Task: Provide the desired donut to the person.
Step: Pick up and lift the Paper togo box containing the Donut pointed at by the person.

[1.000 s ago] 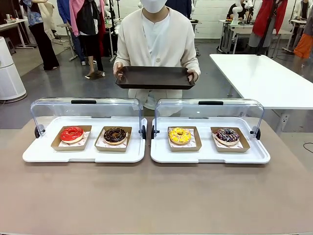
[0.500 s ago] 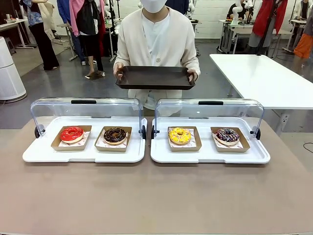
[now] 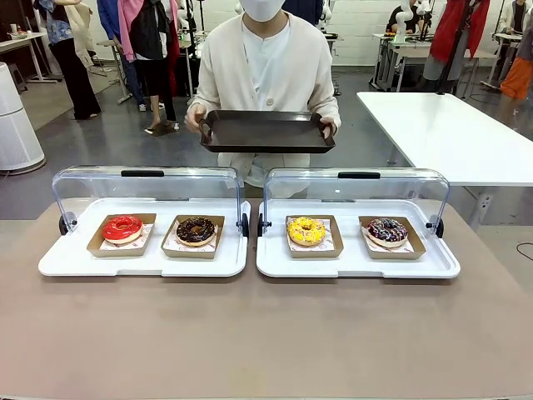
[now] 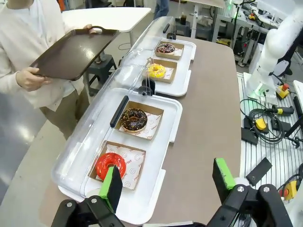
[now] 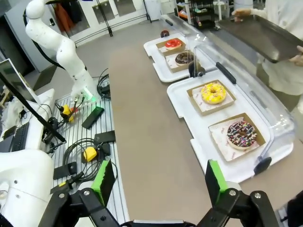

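The person point(image 3: 266, 67) in a cream cardigan stands at the far side holding a dark tray point(image 3: 266, 132) with both hands. Four donuts sit in cardboard boats on two white display trays: red point(image 3: 122, 227) and chocolate point(image 3: 196, 230) on the left one, yellow point(image 3: 306, 231) and sprinkled chocolate point(image 3: 387, 230) on the right one. My left gripper point(image 4: 168, 182) hangs open above the table's end near the red donut point(image 4: 110, 165). My right gripper point(image 5: 158, 182) is open too, high over the other end near the sprinkled donut point(image 5: 241, 134).
Both display trays point(image 3: 141, 262) point(image 3: 358, 265) have clear lids point(image 3: 146, 185) raised at the back. A white table point(image 3: 454, 133) stands at the right behind. Bystanders stand far back left. Cables and boxes lie beside the table in the wrist views.
The person has lifted the dark tray slightly and shifted their grip on its left handle. Nothing else has moved.
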